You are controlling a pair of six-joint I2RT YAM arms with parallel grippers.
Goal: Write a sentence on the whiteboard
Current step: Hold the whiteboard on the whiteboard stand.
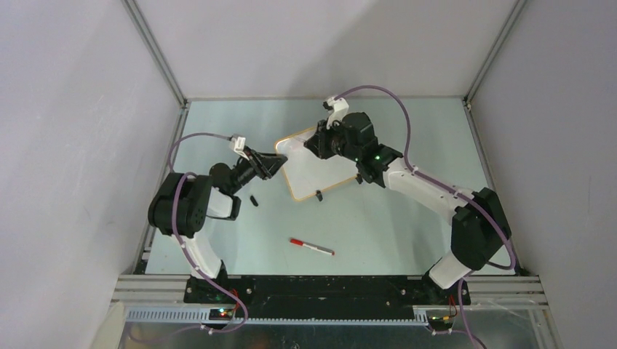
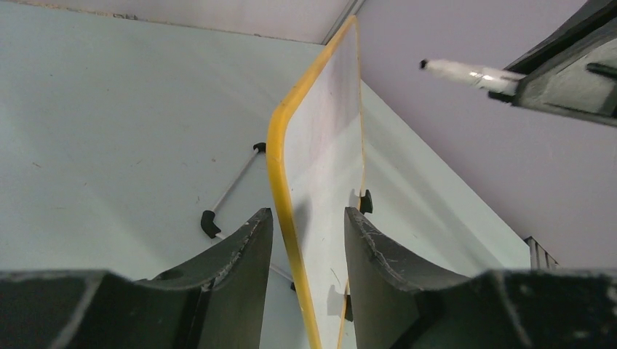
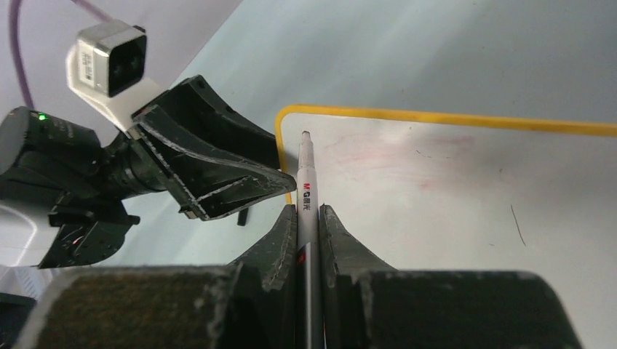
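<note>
The likely failure is the small glossy white whiteboard with its thin orange-yellow frame (image 1: 320, 173) skidding or tipping under pen pressure, because the left pincer (image 2: 305, 218) only straddles its rounded left corner, jaws apart and not visibly gripping. The board sits mid-worktop (image 1: 407, 218), bare of lettering. The left arm reaches in low from the left. The right arm stretches over the far edge, its pincer (image 3: 309, 211) clamped on a slim white-and-grey marker (image 3: 305, 178) whose tip hovers off the surface near that corner.
</note>
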